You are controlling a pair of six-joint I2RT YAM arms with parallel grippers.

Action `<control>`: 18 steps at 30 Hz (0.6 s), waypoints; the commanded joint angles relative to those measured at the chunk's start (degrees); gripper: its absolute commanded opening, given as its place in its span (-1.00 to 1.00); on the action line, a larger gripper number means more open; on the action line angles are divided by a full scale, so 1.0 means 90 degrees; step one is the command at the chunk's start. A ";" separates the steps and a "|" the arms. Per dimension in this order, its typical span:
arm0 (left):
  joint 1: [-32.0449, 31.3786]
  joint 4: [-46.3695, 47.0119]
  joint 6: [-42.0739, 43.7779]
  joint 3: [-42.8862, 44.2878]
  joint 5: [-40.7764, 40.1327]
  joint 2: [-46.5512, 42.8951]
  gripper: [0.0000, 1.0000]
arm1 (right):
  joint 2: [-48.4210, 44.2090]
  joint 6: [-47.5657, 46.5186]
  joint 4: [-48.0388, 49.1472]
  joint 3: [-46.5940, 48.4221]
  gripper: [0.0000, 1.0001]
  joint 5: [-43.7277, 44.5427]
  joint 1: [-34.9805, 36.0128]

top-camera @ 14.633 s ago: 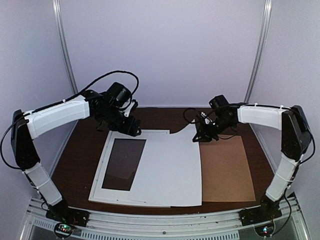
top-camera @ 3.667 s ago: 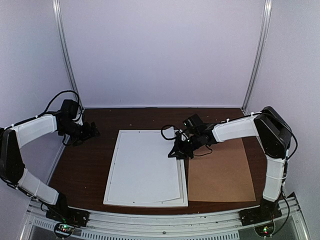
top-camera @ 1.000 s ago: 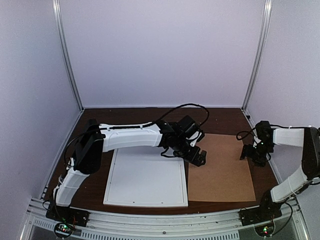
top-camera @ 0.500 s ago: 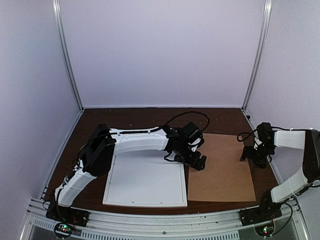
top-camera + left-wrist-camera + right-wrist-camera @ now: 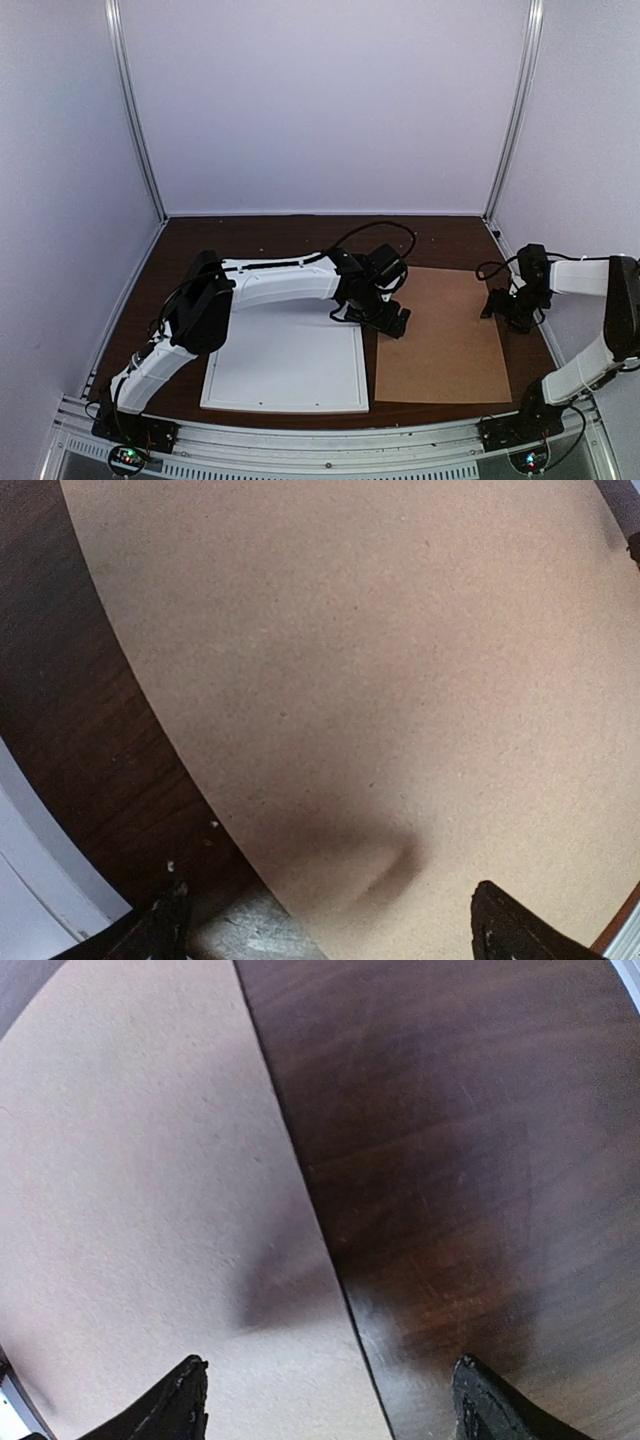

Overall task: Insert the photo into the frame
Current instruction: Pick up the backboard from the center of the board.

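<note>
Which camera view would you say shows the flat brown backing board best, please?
The top external view: the flat brown backing board lies there almost wholly in view. The left wrist view shows only a close patch with one edge; the right wrist view shows another edge beside the dark wooden table.

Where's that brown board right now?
In the overhead view the brown board lies flat on the right half of the table, right beside the white frame.
</note>
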 commanded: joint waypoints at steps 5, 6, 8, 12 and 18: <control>0.0101 0.0225 -0.0574 -0.0005 0.1042 0.0408 0.95 | 0.0469 0.0022 0.0420 -0.0239 0.62 -0.1093 -0.0030; 0.0101 0.0289 -0.0613 -0.0034 0.1102 0.0404 0.95 | 0.0447 0.0058 0.0450 -0.0260 0.60 -0.1204 -0.0030; 0.0101 0.0377 -0.0693 -0.0076 0.1185 0.0401 0.95 | 0.0410 0.0122 0.0505 -0.0304 0.58 -0.1437 -0.0030; 0.0101 0.0578 -0.0774 -0.0227 0.1341 0.0343 0.95 | 0.0410 0.0232 0.0597 -0.0344 0.51 -0.1944 -0.0030; 0.0101 0.0930 -0.0796 -0.0665 0.1265 0.0061 0.95 | 0.0326 0.0379 0.0625 -0.0278 0.43 -0.2562 -0.0030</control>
